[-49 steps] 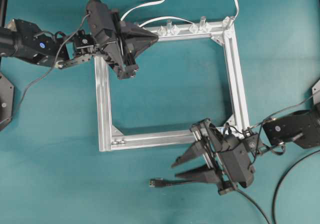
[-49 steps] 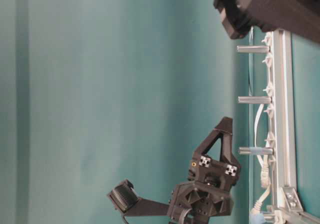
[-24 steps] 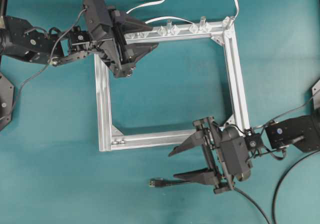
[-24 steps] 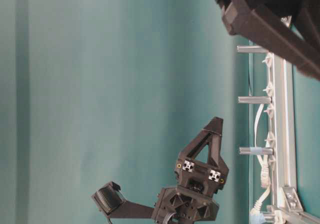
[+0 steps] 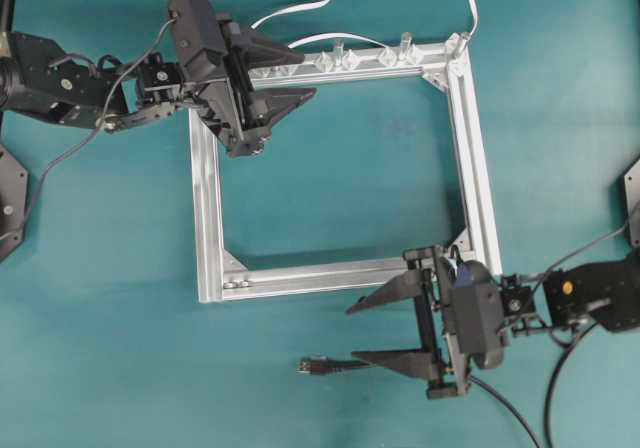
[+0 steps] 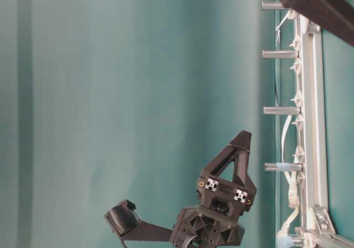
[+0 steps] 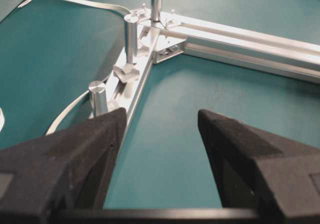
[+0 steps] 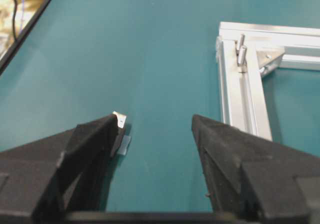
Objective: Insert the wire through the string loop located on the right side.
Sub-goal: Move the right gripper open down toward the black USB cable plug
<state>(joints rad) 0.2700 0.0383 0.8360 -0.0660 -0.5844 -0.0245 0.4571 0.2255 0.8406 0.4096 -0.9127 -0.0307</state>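
Right claw spread beside the wire's plug, wire not yet held.

The right claw (image 5: 395,330) hangs with fingers wide apart and empty, near the frame's (image 5: 330,274) near-right corner. The wire (image 5: 335,366) lies on the teal surface (image 5: 120,348), its long axis running left to right, the plug end (image 5: 307,365) pointing left, just beside the claw's nearer finger. The right arm is far closer. The left claw (image 5: 290,76), also spread and empty, hovers over the frame's far-left corner. The string loop is probably hidden behind the right claw; it cannot be made out.
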